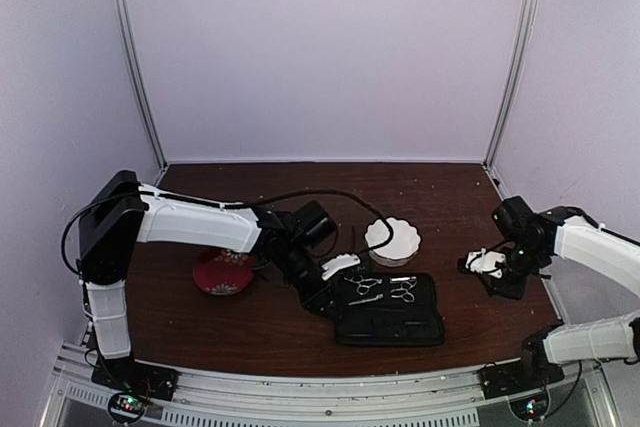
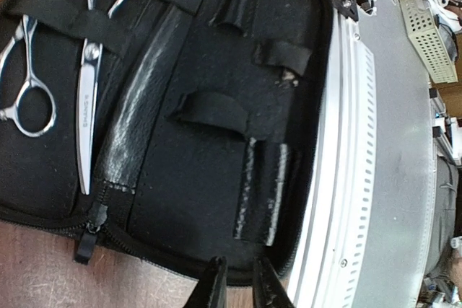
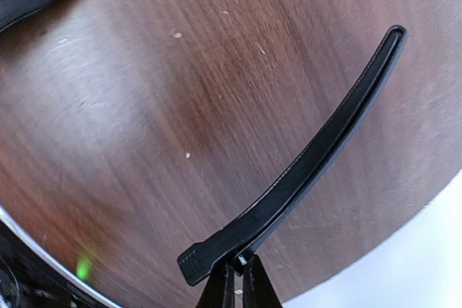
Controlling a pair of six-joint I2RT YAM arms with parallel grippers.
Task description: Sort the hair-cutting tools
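The scissors (image 2: 83, 106) are shiny metal, the case (image 2: 166, 200) dull black cloth, the clip (image 3: 310, 156) smooth black, the counter (image 3: 144, 106) smooth brown wood.

Two silver scissors (image 2: 85, 106) strapped in black case (image 2: 216, 192) — curved black clip (image 3: 310, 158), end pinched.

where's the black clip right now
In the right wrist view the black clip is pinched at one end by the right gripper, over the table on its right side, clear of the black case off to the left.
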